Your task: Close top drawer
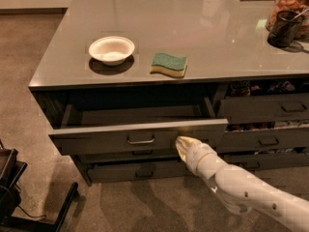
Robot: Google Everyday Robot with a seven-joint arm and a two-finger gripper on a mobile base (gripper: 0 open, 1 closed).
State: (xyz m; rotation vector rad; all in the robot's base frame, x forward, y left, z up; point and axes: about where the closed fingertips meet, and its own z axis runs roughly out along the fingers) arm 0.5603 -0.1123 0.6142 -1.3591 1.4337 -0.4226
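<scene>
The top drawer (106, 137) is a wide dark grey drawer with a small silvery bar handle (141, 140) at its centre. It stands partly open under the grey countertop (193, 37), with a narrow strip of its inside showing. My gripper (182, 144) is at the end of the white arm that comes in from the lower right. Its tip rests against the drawer front, to the right of the handle.
A white bowl (111, 49) and a green-and-yellow sponge (168, 64) lie on the countertop. A dark cup (284, 28) and a jar stand at the back right. Narrower dark drawers (265, 109) are on the right, shallower drawers below. A black stand (14, 187) is on the floor, left.
</scene>
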